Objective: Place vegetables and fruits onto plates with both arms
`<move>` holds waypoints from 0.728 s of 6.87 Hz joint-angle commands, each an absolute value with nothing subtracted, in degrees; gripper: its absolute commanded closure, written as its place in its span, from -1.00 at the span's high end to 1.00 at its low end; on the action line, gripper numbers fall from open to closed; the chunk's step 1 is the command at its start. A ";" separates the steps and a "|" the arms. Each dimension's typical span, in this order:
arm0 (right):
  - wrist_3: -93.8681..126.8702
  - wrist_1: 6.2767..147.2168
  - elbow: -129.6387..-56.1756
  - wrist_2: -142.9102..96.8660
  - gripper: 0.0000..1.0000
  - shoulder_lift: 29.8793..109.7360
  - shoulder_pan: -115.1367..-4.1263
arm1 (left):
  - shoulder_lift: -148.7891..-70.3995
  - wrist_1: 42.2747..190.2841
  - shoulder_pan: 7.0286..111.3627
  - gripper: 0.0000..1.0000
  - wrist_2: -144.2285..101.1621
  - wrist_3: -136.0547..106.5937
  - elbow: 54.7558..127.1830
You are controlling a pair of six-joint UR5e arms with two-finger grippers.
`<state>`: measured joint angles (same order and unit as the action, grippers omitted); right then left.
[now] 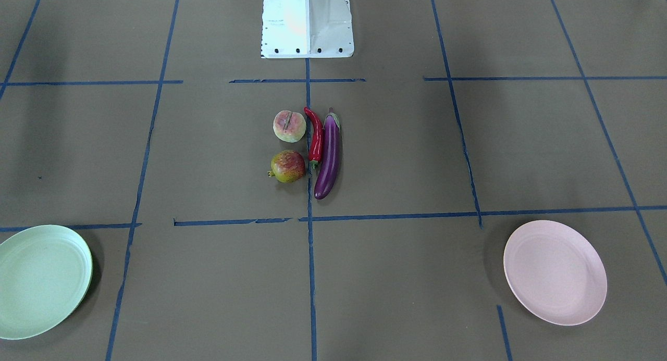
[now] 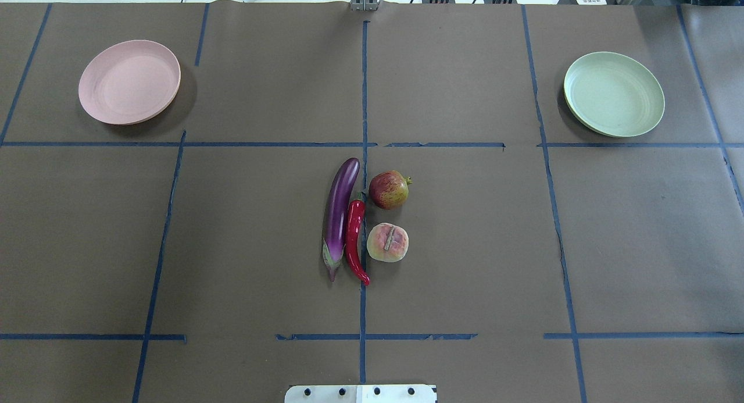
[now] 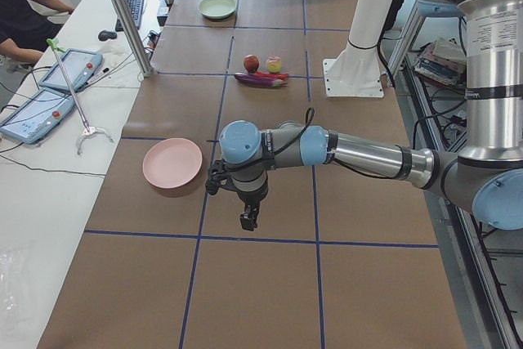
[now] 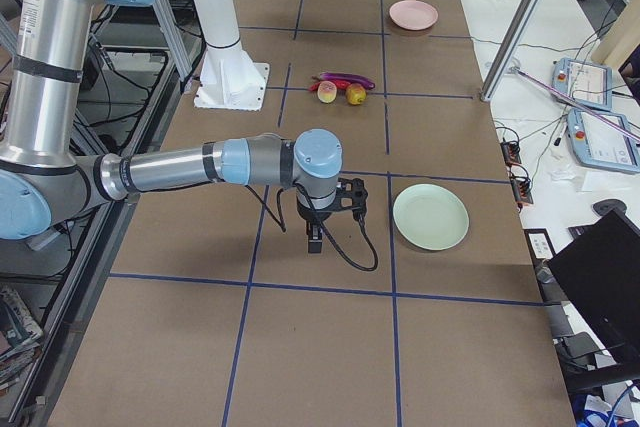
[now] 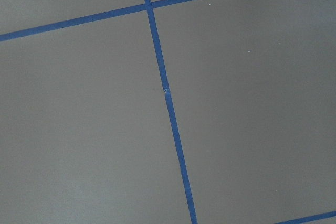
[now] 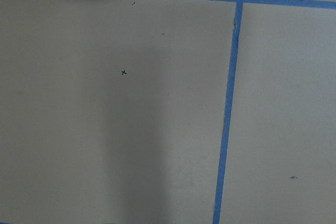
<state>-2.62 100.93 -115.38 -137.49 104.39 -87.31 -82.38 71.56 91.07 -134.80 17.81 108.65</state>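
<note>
The purple eggplant (image 2: 340, 214) and the red chili pepper (image 2: 354, 240) lie side by side at the table's middle. Just to their right sit the peach (image 2: 387, 242) and the red-yellow-green fruit (image 2: 389, 189). The pink plate (image 2: 129, 82) rests far left and the green plate (image 2: 614, 93) far right, both bare. My left gripper (image 3: 248, 220) hangs over the table beside the pink plate (image 3: 172, 163). My right gripper (image 4: 314, 242) hangs beside the green plate (image 4: 430, 216). Both show only in the side views, so I cannot tell whether either is open or shut.
The white base block (image 1: 307, 22) stands at the robot's edge of the table. Blue tape lines cross the brown cover. A metal pole (image 3: 131, 18), two control tablets (image 3: 37, 112) and a seated person (image 3: 24, 14) are along the far side.
</note>
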 commanded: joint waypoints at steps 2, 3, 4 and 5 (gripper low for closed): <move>-2.46 100.81 -115.40 -137.46 1.00 104.41 -87.28 | -82.27 71.37 91.05 1.00 -135.18 17.75 108.28; -2.37 100.72 -115.40 -137.37 1.00 104.41 -87.28 | -82.35 71.54 90.97 1.00 -135.26 17.67 108.28; -2.46 100.72 -115.40 -137.46 1.00 104.33 -87.28 | -82.27 72.07 90.97 1.00 -135.26 18.01 108.28; -2.46 100.72 -115.40 -137.55 1.00 104.33 -87.19 | -82.27 72.16 90.97 1.00 -135.35 18.28 108.46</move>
<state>-2.44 100.73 -115.40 -137.46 104.36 -87.24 -82.29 71.91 90.98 -135.28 17.99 108.34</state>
